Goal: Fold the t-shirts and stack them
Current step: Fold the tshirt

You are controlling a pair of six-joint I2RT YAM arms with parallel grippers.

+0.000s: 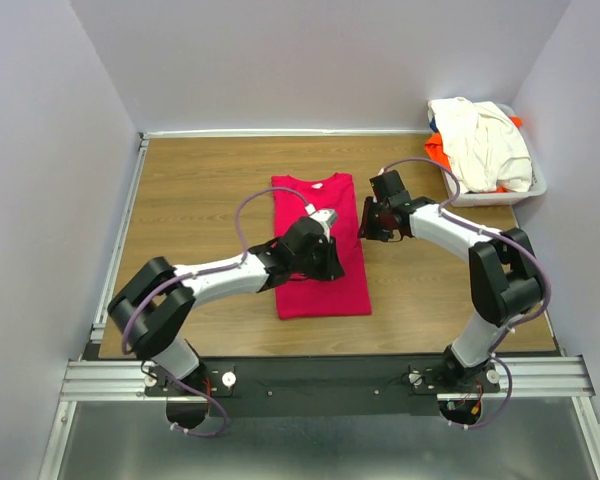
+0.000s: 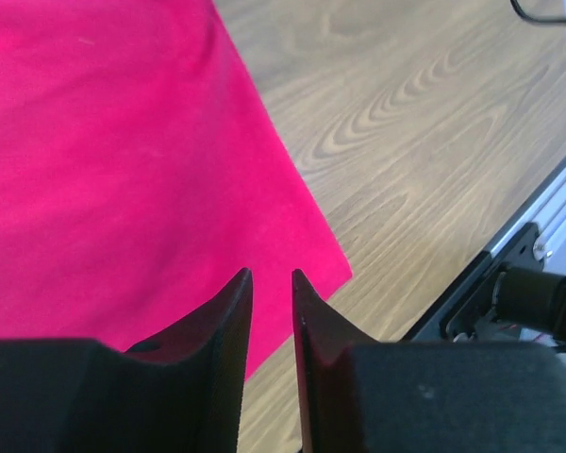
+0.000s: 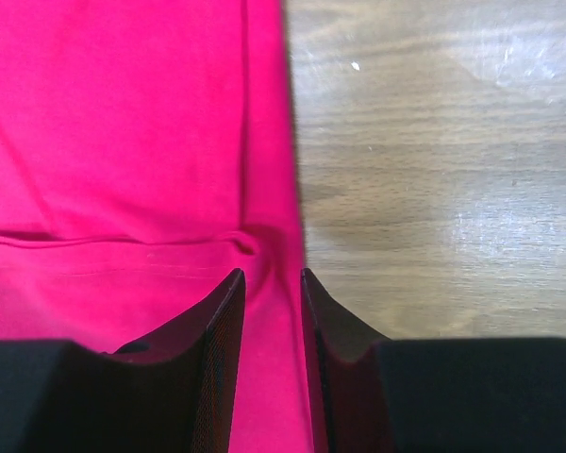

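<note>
- Shirts from above: the pink shirt (image 1: 325,297) lies flat as a narrow oblong at mid-table, collar toward the far wall.
- The left claw (image 1: 325,265) hangs over the shirt's middle. The right claw (image 1: 368,225) sits at its right edge, in the upper half.
- A white shirt (image 1: 485,140) is heaped over an orange shirt (image 1: 438,150) in a basket (image 1: 525,190) at the far right corner, well apart from both claws.
- The table (image 1: 200,200) is wood-grained, closed in by plain pale walls (image 1: 310,60), with a metal rail (image 1: 330,375) along the near edge.
- Left wrist view: the left claw (image 2: 272,283) stands open by a narrow slit with nothing between the tips. The pink shirt (image 2: 123,170) fills the left side, one corner just beside the right tip. Bare table (image 2: 406,142) and the rail (image 2: 547,217) lie to the right.
- Right wrist view: the right claw (image 3: 272,283) straddles the straight right edge of the pink shirt (image 3: 123,123). Its tips are a little apart, with pink cloth in the gap and a small pucker at the left tip. It does not grip the cloth. Glossy table (image 3: 434,189) lies to the right.
</note>
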